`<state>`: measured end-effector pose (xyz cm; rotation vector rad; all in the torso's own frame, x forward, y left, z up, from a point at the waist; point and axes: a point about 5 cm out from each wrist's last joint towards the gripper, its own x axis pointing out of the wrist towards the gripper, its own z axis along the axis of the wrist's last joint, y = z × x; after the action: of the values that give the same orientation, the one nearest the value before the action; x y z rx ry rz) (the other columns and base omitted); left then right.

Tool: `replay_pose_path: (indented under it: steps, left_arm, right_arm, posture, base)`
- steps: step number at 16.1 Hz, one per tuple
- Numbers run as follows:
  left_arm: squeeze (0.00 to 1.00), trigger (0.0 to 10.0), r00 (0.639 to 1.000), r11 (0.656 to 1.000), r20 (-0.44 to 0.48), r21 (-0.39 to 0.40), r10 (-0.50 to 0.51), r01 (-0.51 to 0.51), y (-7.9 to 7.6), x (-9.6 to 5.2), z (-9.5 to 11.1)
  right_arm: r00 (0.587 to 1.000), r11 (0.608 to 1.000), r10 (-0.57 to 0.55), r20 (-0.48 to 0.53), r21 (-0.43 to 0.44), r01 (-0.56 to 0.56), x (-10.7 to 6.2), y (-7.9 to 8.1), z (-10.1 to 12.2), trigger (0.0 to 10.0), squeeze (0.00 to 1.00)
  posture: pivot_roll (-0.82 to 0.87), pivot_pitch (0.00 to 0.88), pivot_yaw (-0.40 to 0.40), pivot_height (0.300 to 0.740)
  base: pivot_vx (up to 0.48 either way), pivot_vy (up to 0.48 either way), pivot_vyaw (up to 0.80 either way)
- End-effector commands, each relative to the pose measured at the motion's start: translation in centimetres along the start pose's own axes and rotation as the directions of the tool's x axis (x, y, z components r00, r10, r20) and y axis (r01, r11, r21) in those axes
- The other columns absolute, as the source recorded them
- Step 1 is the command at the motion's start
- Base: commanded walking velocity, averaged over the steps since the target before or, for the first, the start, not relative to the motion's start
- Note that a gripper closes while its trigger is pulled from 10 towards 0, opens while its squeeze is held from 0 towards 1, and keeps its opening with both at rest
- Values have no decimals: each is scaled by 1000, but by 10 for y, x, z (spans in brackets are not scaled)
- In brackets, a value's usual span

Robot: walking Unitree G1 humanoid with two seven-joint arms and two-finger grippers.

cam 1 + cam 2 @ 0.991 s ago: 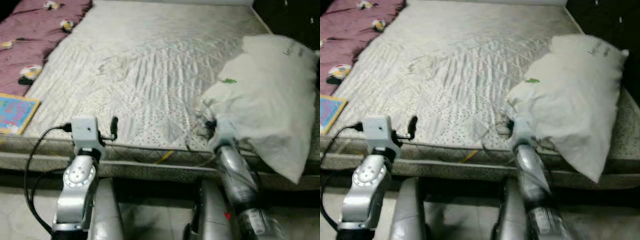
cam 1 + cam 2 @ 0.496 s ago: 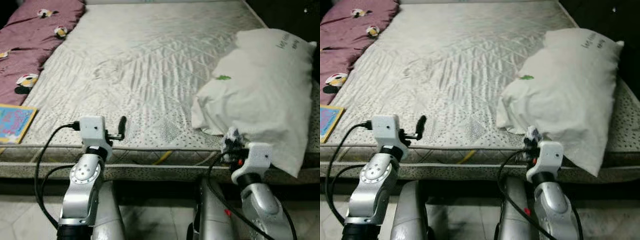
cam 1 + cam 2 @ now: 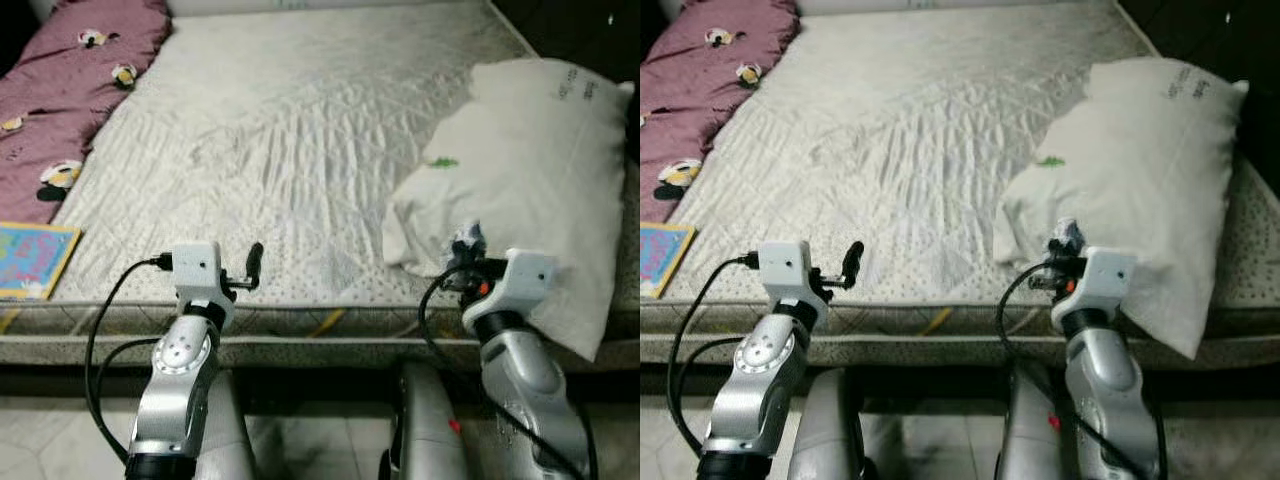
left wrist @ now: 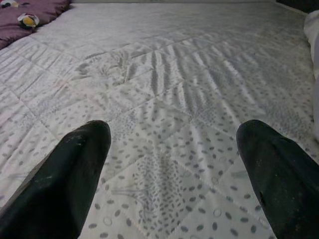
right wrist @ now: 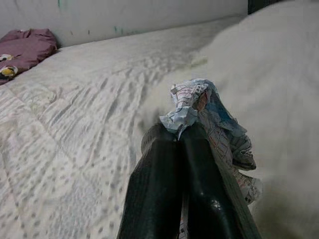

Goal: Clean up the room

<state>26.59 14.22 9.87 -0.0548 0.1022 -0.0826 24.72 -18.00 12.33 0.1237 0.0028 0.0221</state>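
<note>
Right wrist view: the right gripper (image 5: pixel 179 134) with its two black fingers (image 5: pixel 159 189) pressed together on a crumpled piece of printed paper (image 5: pixel 209 112), which bulges out past the fingertips, close against the white pillow (image 5: pixel 279 99). Left eye view: the same gripper (image 3: pixel 468 243) sits at the near edge of the quilted mattress (image 3: pixel 300 130), the paper wad (image 3: pixel 466 238) at the pillow's lower corner; whether the paper touches the pillow (image 3: pixel 530 170) cannot be told. The pillow lies on the robot's right side of the mattress, with a small green mark on its cover. Left gripper (image 3: pixel 254 262) is raised over the near edge of the mattress, well apart from the right one. Left wrist view: the left gripper's fingers (image 4: pixel 75 169) stand wide apart with nothing between them, bare dotted mattress fabric (image 4: pixel 169 99) beyond. A maroon blanket (image 3: pixel 60 90) with small printed figures lies along the robot's left side of the mattress, and a colourful flat book (image 3: pixel 30 258) rests near that side's front corner. Pale floor tiles (image 3: pixel 40 440) show below the bed edge
</note>
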Motion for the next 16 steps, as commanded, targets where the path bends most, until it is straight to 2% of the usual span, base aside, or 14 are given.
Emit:
replay_pose_path:
  steps: [1,4,11,16]
  left_arm:
    - [0,10000,1000,1000,11,7,17,-17,4,0,2]
    - [0,10000,1000,1000,23,12,-4,3,2,6,6]
    - [0,10000,1000,999,-6,-30,19,-19,2,4,2]
    - [0,10000,1000,1000,-2,-19,1,-1,1,3,1]
  right_arm:
    - [1000,1000,-3,-3,6,3,2,0,2,10000,0]
    - [1000,1000,-17,1,4,17,2,-1,4,10000,0]
    - [1000,1000,-26,-12,0,26,4,-3,3,10000,0]
    - [999,999,-35,-22,-24,34,3,-5,1,10000,0]
  posture:
    - [-70,0,54,621]
    - [-78,0,58,663]
    - [-63,0,47,736]
    - [-62,0,42,740]
  base:
    - [0,0,0]
    - [0,0,0]
    - [0,0,0]
    - [0,0,0]
